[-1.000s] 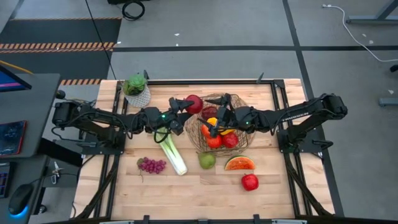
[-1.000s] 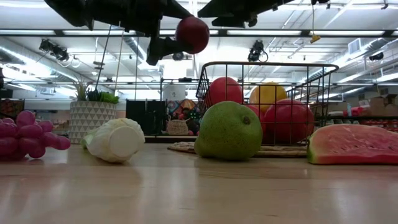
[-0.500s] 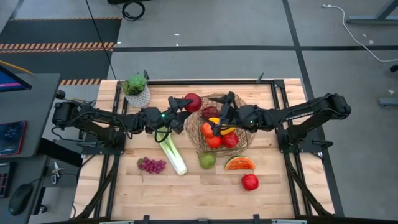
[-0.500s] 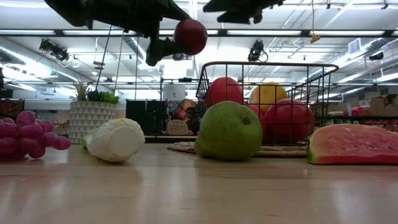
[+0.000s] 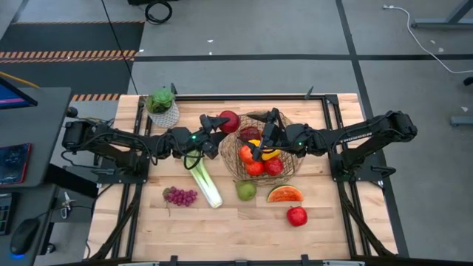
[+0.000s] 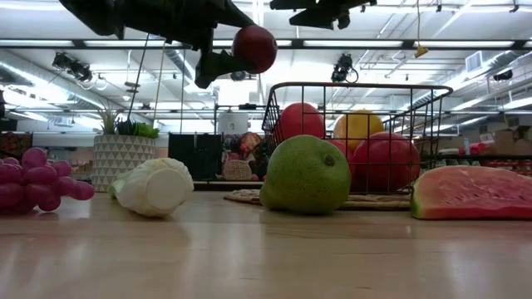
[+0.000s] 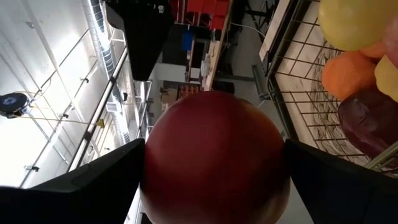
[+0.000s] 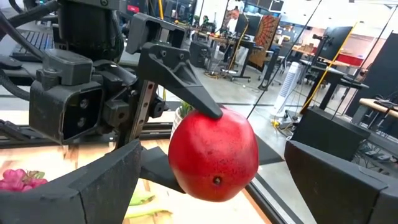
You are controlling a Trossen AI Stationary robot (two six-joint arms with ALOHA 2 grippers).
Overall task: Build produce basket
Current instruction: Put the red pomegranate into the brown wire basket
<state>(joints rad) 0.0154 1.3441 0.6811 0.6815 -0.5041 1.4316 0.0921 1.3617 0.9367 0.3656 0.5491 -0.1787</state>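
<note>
My left gripper (image 5: 225, 123) is shut on a red apple (image 5: 230, 120), high over the table just outside the far-left rim of the wire basket (image 5: 230, 164). The basket holds oranges, red apples and a yellow pepper (image 6: 359, 127). My right gripper (image 5: 260, 134) hangs open over the basket, facing the apple (image 8: 213, 154), with nothing between its fingers. On the table lie a leek (image 5: 206, 182), purple grapes (image 5: 180, 196), a green pear (image 5: 245, 190), a watermelon slice (image 5: 284, 194) and another red apple (image 5: 297, 216). My left gripper pinches the apple between its two fingers, one finger (image 8: 189, 92) on the apple's top (image 8: 217, 121) and the other beneath it. The fingers come level from the table's left. The apple (image 7: 214, 155) is lifted clear, well above the table and the basket rim.
A small green plant in a white pot (image 5: 162, 108) stands at the far left, behind my left arm. The loose produce lies along the near side of the basket; bare wood shows at the near edge (image 5: 236, 240).
</note>
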